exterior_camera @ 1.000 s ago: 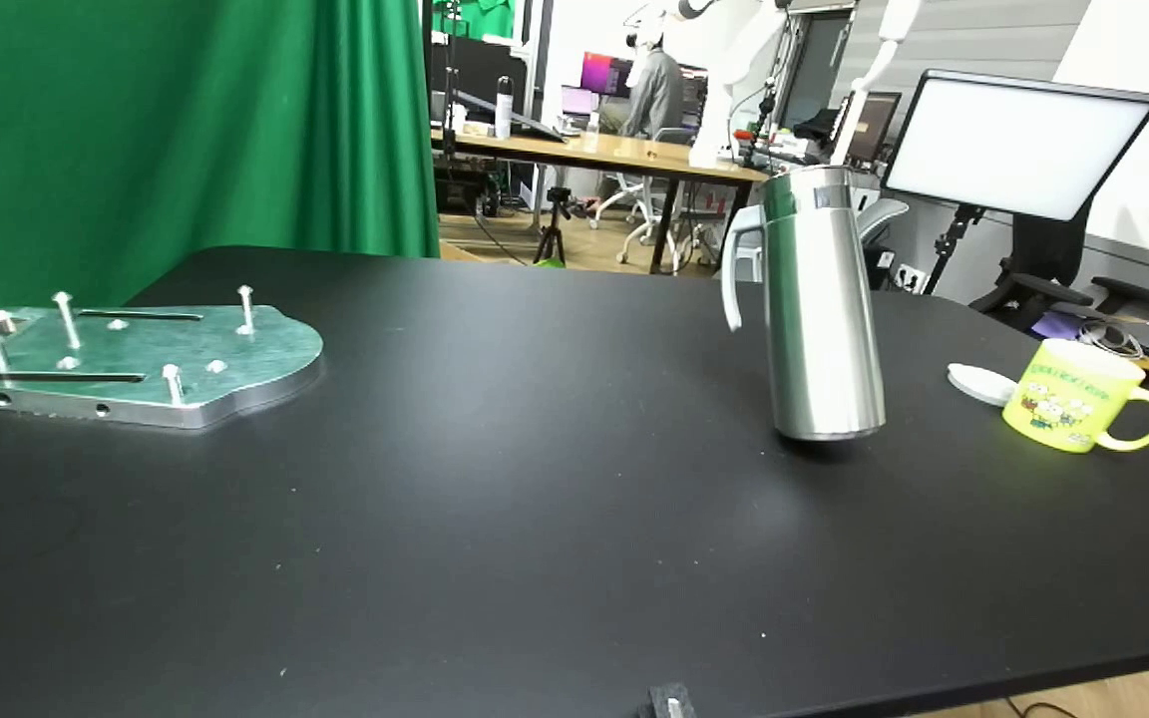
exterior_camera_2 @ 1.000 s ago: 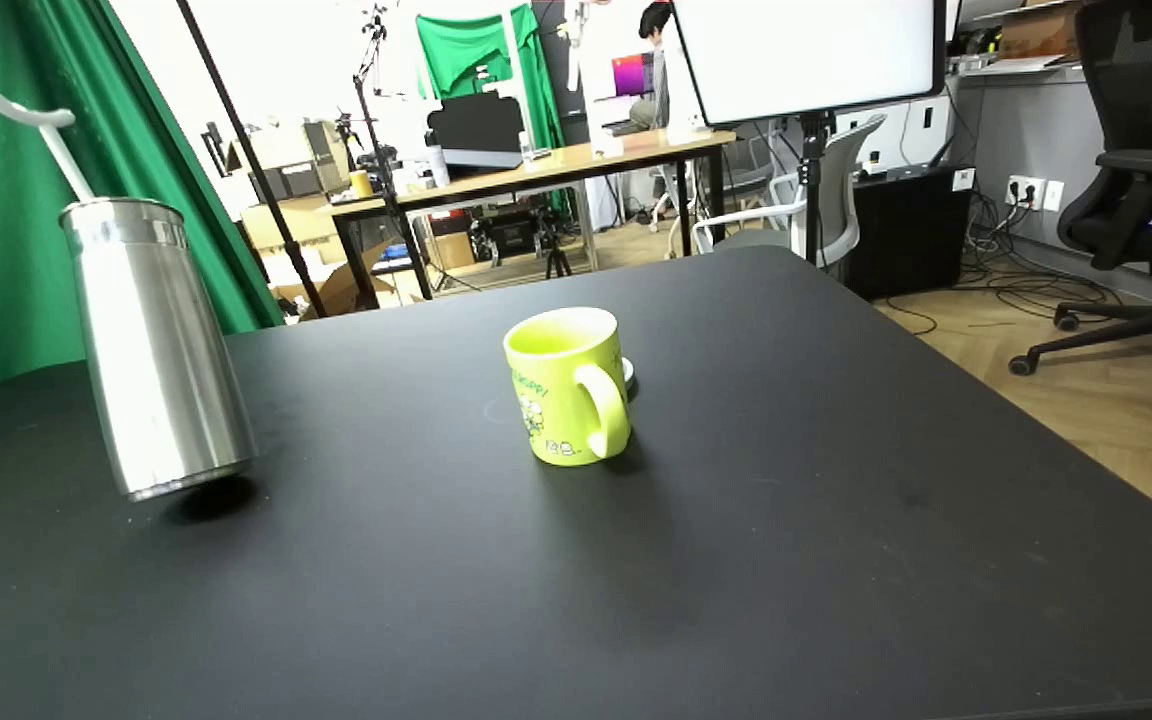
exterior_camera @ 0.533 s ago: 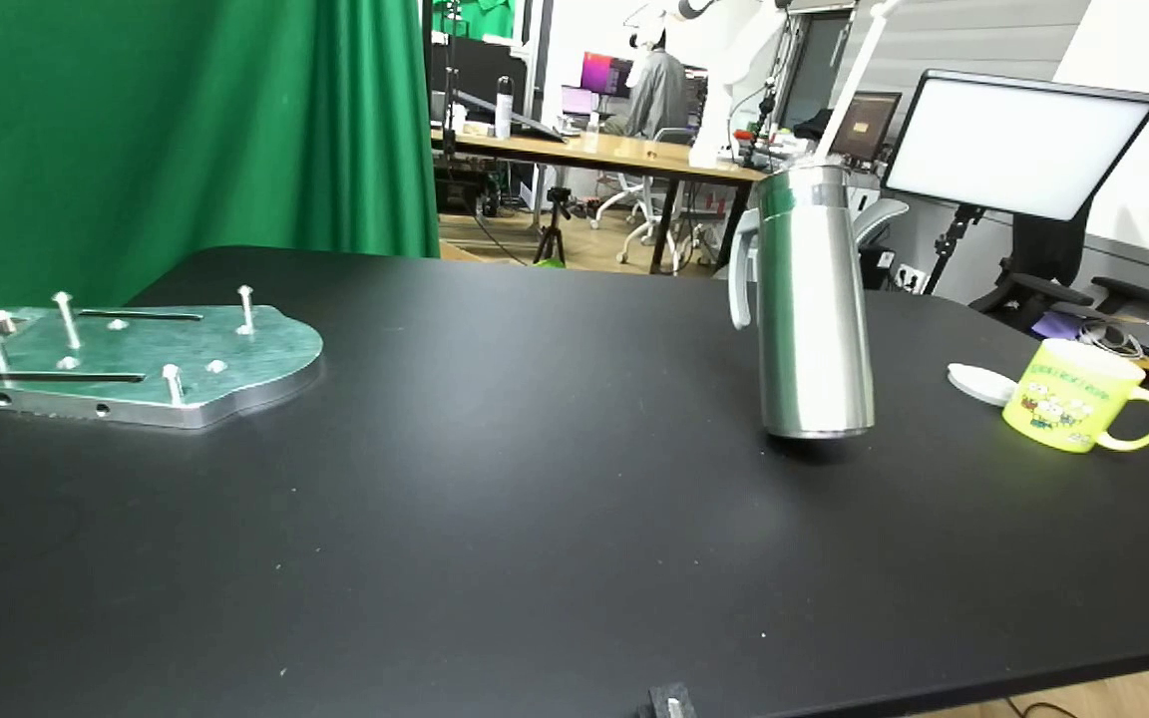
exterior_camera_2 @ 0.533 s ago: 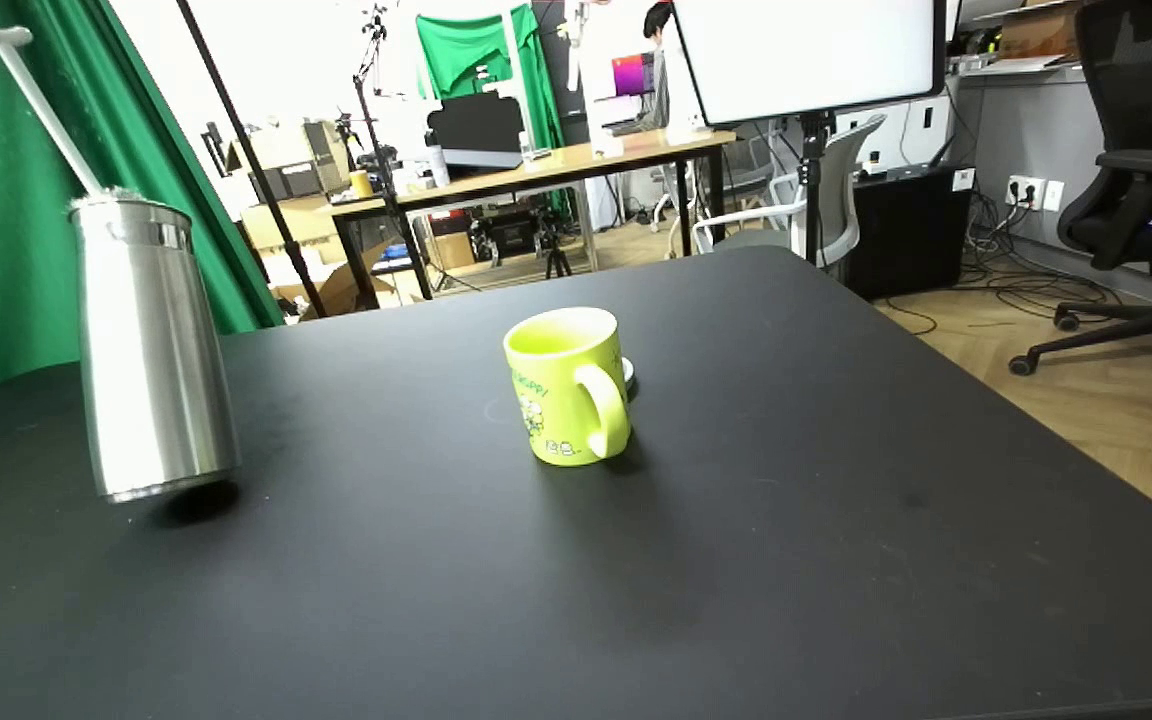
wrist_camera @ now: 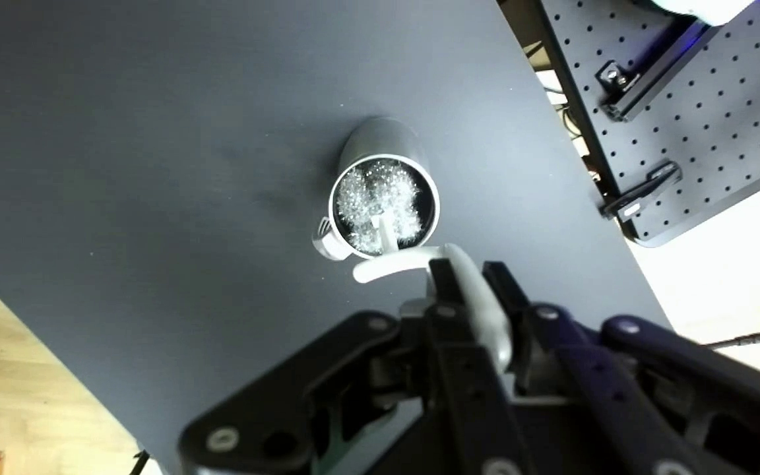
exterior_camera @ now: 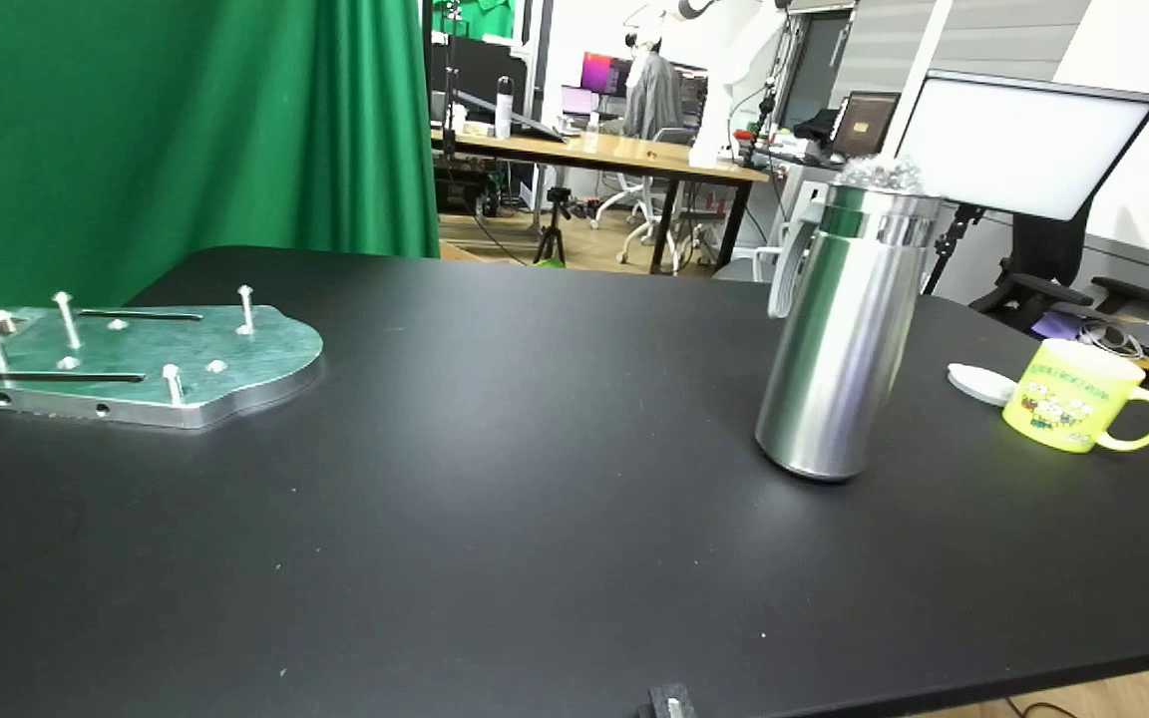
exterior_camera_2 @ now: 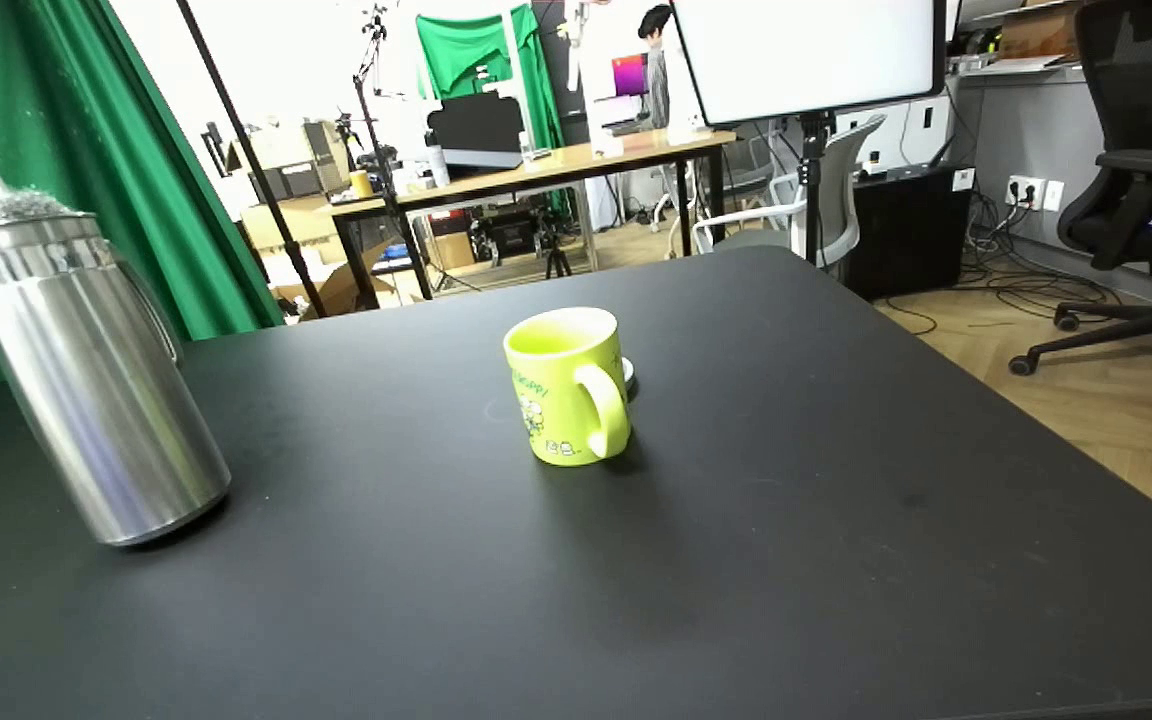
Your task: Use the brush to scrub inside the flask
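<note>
The flask [exterior_camera: 844, 349], a tall brushed-steel jug, stands tilted at the table's far right part in an exterior view. It also shows tilted at the left in an exterior view [exterior_camera_2: 101, 390]. Its base edge is at or just above the table. The brush's pale bristles [exterior_camera_2: 16, 205] bulge from the flask's mouth; their lower part is hidden inside. In the wrist view the bristles [wrist_camera: 380, 198] fill most of the mouth, and the flask's side handle [wrist_camera: 330, 241] is at its left. My gripper [wrist_camera: 468, 274] is shut on the brush's white handle. The gripper is outside both exterior views.
A yellow-green mug [exterior_camera: 1078, 394] and a white lid [exterior_camera: 980, 383] stand right of the flask. A metal plate with upright bolts [exterior_camera: 136, 359] lies at the table's left. A light panel [exterior_camera: 1023, 145] stands behind. A perforated black board [wrist_camera: 696, 112] borders the table.
The brush has risen, so its bristles now show above the flask's rim. The flask now leans differently, its top swung outward, and its base has come lower and nearer the cameras. The mug has not moved.
</note>
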